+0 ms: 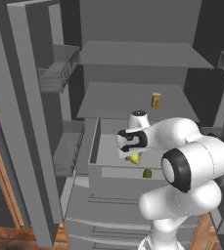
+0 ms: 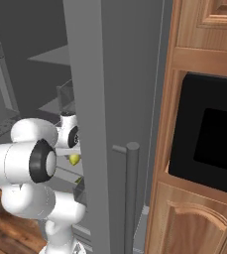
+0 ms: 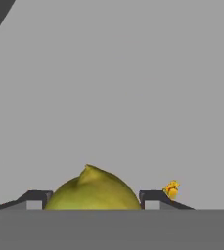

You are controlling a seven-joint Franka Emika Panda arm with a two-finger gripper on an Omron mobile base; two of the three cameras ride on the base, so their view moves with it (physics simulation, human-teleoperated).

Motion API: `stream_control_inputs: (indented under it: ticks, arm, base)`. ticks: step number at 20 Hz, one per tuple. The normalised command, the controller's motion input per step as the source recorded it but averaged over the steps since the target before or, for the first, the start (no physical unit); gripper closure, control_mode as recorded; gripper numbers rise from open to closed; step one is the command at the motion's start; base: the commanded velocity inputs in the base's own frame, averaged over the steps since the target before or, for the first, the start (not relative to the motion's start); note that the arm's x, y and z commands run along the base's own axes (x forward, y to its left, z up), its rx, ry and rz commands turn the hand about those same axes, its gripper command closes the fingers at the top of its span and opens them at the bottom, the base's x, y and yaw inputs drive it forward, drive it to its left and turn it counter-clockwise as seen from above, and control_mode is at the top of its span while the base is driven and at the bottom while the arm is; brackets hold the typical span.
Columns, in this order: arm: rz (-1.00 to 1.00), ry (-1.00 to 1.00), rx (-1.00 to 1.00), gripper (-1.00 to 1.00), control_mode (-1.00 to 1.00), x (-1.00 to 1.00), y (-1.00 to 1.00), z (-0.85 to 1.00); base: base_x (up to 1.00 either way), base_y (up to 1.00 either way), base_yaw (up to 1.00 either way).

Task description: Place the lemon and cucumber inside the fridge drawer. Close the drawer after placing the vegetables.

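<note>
one lemon (image 3: 93, 190) in the claw (image 3: 93, 199), one cucumber (image 1: 146, 173) in the fridge drawer (image 1: 114, 179).

My own arm (image 1: 182, 166) hides part of the lemon (image 1: 134, 158). The fridge door (image 2: 115, 124) covers most of the fridge drawer (image 2: 65, 173).

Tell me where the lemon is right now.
The lemon sits between the end effector's fingertips in the hand view; in the left base view it hangs over the open fridge drawer, up and left of the cucumber.
</note>
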Motion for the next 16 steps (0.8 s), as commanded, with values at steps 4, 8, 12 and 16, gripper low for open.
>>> stream_control_inputs:
  ticks: [4,8,12,16]
  arm:
    - [-0.03,0.0,0.0,1.0,-1.0,0.07,0.0,-0.52]
    - [-0.01,0.0,0.0,-1.0,-1.0,0.0,0.0,-0.45]
    - [0.0,0.0,0.0,-1.0,-1.0,0.0,0.0,-0.37]
    - [0.0,-0.01,0.0,-1.0,-1.0,0.0,0.0,-0.05]
  base:
    - [0.0,0.0,0.0]
    - [0.0,0.0,0.0]
    - [0.0,0.0,0.0]
    - [0.0,0.0,0.0]
